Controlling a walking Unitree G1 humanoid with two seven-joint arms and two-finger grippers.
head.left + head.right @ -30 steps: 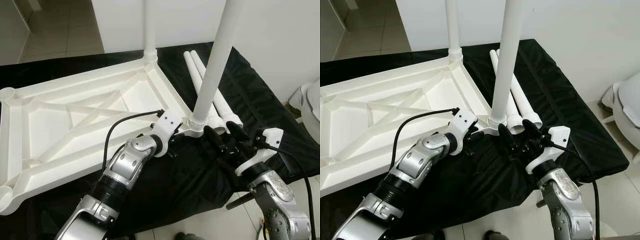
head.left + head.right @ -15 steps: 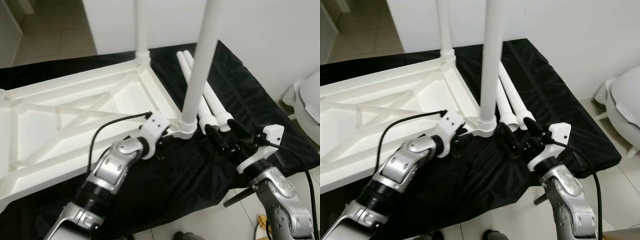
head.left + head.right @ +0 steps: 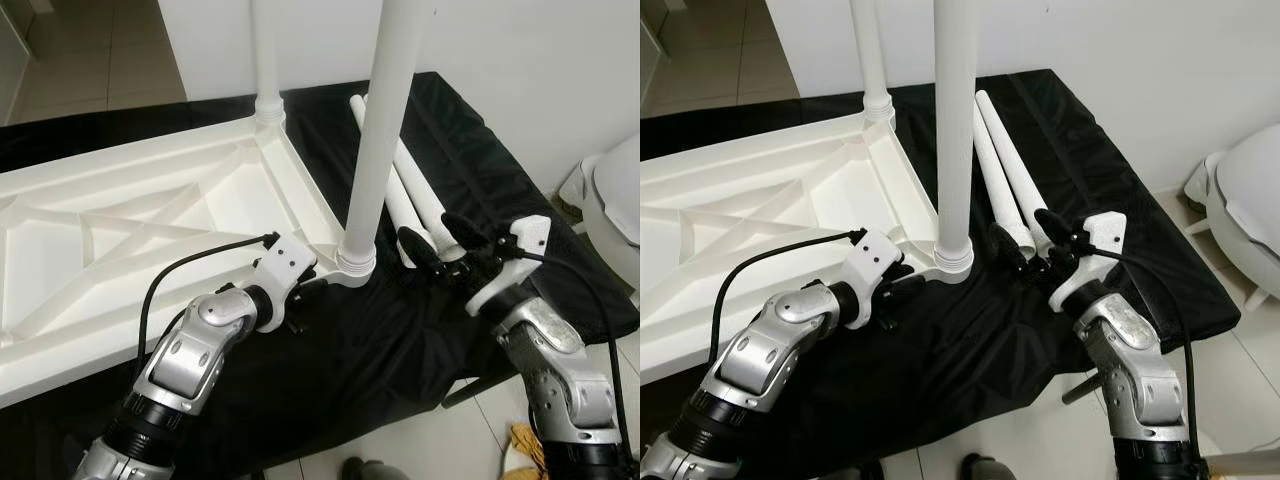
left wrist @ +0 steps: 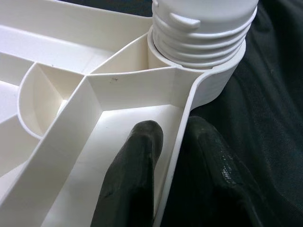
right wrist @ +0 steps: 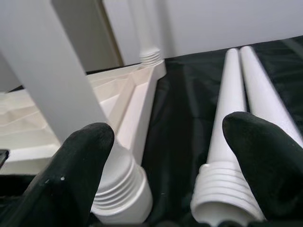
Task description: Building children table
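Lying upside down on the black-draped worktop: white tabletop, two legs screwed upright. Clamped on its rim beside the near leg: left gripper. Spread apart at the two loose legs: right gripper.

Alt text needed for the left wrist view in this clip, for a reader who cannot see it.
The left gripper pinches the thin white rim of the upturned table top, one black finger inside the frame and one outside over the black cloth. Just beyond, a threaded table leg sits in the corner socket.
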